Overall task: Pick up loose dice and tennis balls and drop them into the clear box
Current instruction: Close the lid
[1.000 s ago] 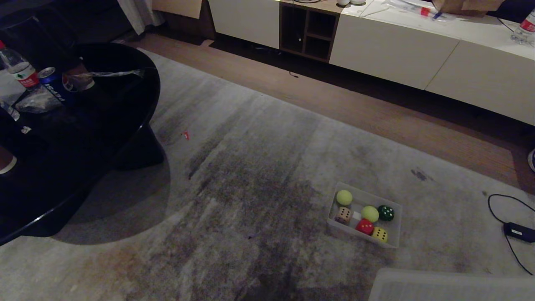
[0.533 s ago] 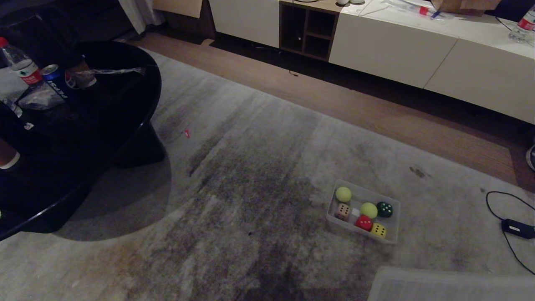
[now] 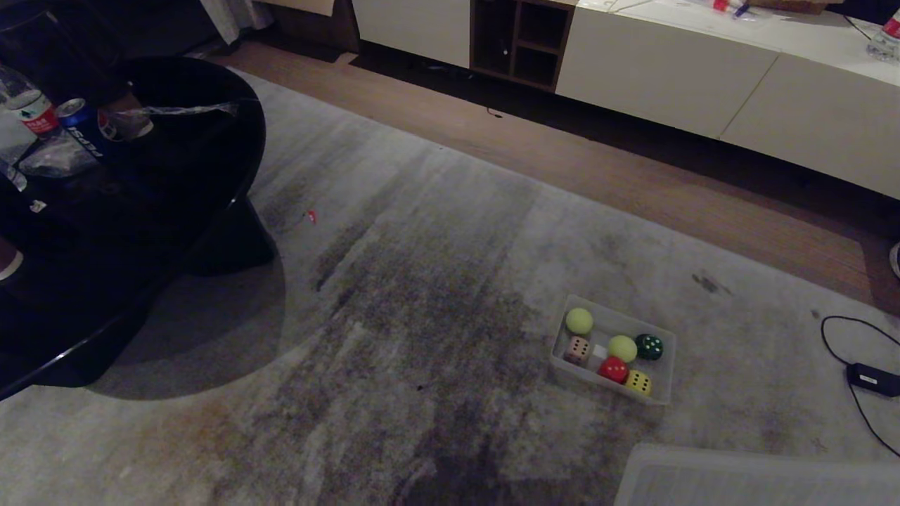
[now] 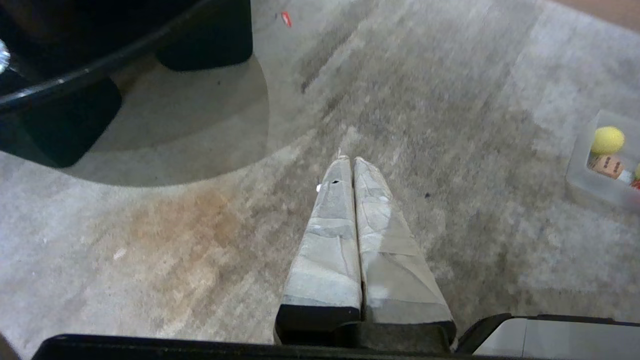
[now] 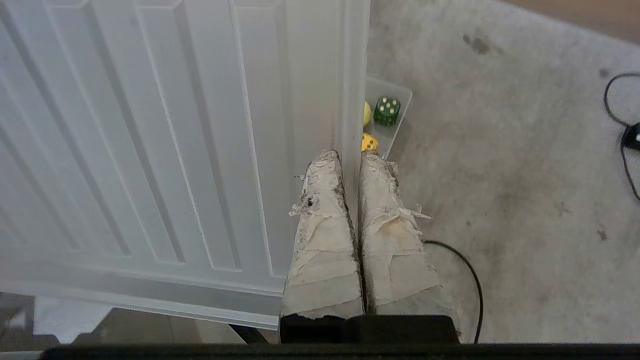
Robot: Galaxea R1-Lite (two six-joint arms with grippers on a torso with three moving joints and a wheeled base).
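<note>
Clear box (image 3: 661, 367), long axis running left-right

Ribbed lid (image 5: 165, 150) lies right alongside the fingers, black cable (image 5: 620, 100) close by on the other side, dark round counter (image 3: 126, 211) carrying a bottle (image 3: 28, 105) and can (image 3: 77, 123).

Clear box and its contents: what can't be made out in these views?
- Right wrist view: the ribbed lid hides most of the clear box.
- Left wrist view: the picture's edge cuts the box off.
- Head view: neither gripper shows.
</note>
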